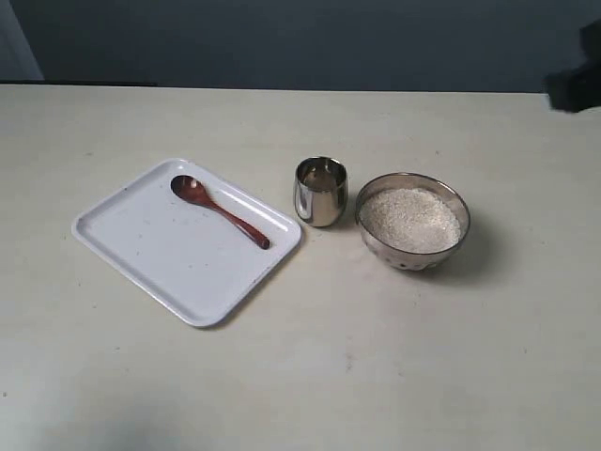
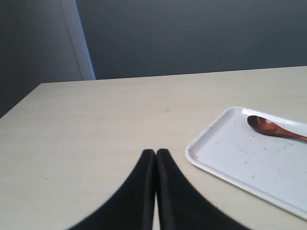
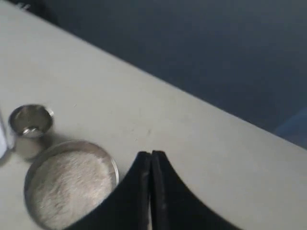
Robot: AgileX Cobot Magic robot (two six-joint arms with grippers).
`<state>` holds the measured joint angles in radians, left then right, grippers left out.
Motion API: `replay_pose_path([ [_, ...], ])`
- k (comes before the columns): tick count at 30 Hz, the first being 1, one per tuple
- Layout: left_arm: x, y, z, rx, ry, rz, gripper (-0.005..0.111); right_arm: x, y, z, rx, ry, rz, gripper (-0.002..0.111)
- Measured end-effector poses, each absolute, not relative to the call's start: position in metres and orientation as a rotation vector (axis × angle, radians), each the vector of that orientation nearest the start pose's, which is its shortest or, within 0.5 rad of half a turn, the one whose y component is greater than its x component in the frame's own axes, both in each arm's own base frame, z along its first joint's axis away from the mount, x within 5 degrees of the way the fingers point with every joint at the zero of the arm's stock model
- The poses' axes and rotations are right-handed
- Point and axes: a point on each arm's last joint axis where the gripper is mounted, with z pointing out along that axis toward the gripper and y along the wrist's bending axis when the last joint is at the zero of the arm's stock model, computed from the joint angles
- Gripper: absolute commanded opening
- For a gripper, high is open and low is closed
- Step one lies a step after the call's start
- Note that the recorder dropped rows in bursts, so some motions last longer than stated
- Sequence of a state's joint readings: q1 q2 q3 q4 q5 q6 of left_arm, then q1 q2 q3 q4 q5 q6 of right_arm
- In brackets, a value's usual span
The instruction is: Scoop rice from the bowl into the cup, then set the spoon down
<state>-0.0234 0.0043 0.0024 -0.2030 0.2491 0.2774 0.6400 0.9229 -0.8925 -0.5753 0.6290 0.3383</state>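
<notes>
Right of the shiny steel cup [image 1: 321, 191], the wider round bowl [image 1: 413, 260] holds a pale, grainy heap of rice [image 1: 410, 219]. Left of the cup, the reddish-brown wooden spoon [image 1: 218, 210] lies on a white tray [image 1: 160, 263]. The left gripper [image 2: 156, 158] and right gripper [image 3: 151, 158] are pressed together, empty.

matte black left hand [image 2: 156, 153] and right hand [image 3: 151, 155], each with two smooth, curved, tapering fingers [image 2: 136, 194]

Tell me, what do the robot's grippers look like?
Both the left gripper and right gripper have two smooth matte-black fingers, broad at the base and curving to slim tips. No cables, markings or other colours show in the wrist views.
</notes>
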Motion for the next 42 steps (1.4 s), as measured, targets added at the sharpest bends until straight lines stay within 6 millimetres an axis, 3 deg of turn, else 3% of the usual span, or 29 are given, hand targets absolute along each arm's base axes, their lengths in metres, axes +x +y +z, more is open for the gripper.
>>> replay_pose_path([
  [4, 0.055, -0.006, 0.19, 0.125, 1.73, 0.0, 0.001, 0.146, 0.047, 0.363, -0.355, 1.862, 0.027, -0.001],
  [9, 0.055, -0.006, 0.19, 0.125, 1.73, 0.0, 0.001, 0.102, 0.015, 0.317, -0.14, 1.838, 0.062, -0.001],
  [16, 0.055, -0.006, 0.19, 0.125, 1.73, 0.0, 0.001, 0.069, 0.0, 0.239, 0.055, 1.768, 0.065, -0.001],
  [22, 0.055, -0.006, 0.19, 0.125, 1.73, 0.0, 0.001, 0.059, -0.004, 0.198, 0.142, 1.723, 0.057, -0.001],
  [42, 0.055, -0.006, 0.19, 0.125, 1.73, 0.0, 0.001, 0.055, -0.005, 0.188, 0.2, 1.753, 0.075, -0.001],
])
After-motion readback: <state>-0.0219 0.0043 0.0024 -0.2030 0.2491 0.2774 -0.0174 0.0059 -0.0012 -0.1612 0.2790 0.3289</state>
